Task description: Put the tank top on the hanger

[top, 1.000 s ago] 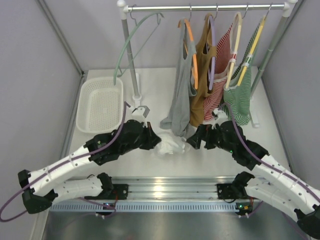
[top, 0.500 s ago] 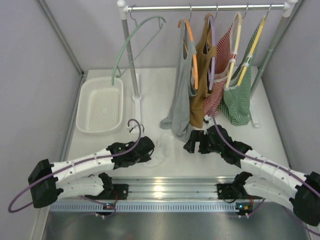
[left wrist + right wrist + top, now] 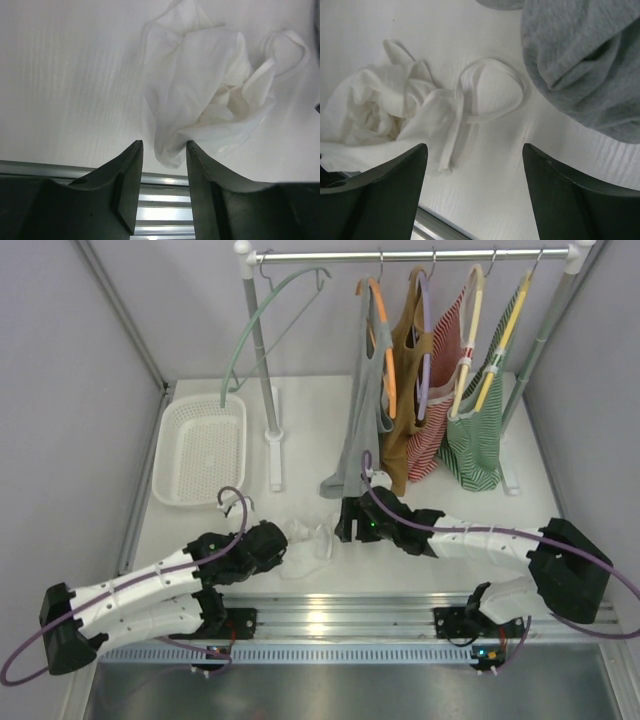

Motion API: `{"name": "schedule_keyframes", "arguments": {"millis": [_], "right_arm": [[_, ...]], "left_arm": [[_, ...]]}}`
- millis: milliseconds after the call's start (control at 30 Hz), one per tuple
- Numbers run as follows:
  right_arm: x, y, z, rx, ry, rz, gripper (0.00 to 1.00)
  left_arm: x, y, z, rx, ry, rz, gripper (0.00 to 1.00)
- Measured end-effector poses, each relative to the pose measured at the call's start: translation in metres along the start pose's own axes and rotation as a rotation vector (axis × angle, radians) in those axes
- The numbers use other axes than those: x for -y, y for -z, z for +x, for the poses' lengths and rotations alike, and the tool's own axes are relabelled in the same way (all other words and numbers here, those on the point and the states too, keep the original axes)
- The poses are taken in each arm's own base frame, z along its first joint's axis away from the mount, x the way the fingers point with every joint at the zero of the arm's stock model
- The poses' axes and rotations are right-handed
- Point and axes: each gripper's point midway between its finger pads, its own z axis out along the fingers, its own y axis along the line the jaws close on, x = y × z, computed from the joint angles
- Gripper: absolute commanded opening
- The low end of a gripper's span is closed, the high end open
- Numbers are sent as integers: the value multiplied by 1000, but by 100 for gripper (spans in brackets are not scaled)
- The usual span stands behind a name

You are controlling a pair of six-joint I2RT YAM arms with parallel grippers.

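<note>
- Tank top (image 3: 305, 543) lies crumpled on the table (image 3: 320, 420) between my two grippers, with its length running left to right.
- One strap loop (image 3: 490, 90) points toward the grey top (image 3: 580, 65).
- My left gripper (image 3: 164, 145) and my right gripper (image 3: 475, 147) are both open and grip nothing.
- Only the top view shows the hanger (image 3: 262, 315), on the rail (image 3: 400, 255), well apart.

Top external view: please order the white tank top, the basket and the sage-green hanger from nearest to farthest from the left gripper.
1. Tank top, crumpled on the table just beside the left gripper.
2. Basket, farther back on the left.
3. Hanger, hanging from the rail at the far back.
</note>
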Motion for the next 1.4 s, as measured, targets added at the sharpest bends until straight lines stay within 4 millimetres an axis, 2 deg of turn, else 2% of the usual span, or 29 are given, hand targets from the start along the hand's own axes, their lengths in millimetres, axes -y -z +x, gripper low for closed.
{"name": "schedule_keyframes", "arguments": {"millis": [133,267,367,500,633,733,833,1067,1200,1300,1333,1400], "right_arm": [[-21,-17,-15,29,-26,10,64],[-17,-35,-15,27,-46,82,61],[-9,-40,-12,28,-56,126,61],[4,-41,-9,34,-69,198,53],[13,-49,-4,25,-70,253,46],[21,-54,1,15,-65,289,45],[20,-57,-2,27,-67,297,43],[20,-66,-7,45,-61,326,24],[21,-70,-9,59,-65,337,0],[23,-69,-9,62,-67,343,0],[23,-68,-9,61,-65,345,0],[26,-61,-7,54,-55,352,0]], "left_arm": [[7,15,-17,50,30,58,48],[12,20,-27,82,21,72,48],[10,19,-26,82,-10,66,51],[12,17,-26,87,-46,74,53],[9,6,-18,73,-82,55,53],[5,-1,-11,57,-99,36,53],[5,-3,-8,53,-99,42,53],[3,-7,-2,36,-96,56,52],[3,-8,0,31,-97,56,48],[4,-8,0,31,-96,60,33],[4,-8,0,32,-97,61,23],[4,-8,-1,34,-101,62,15]]}}
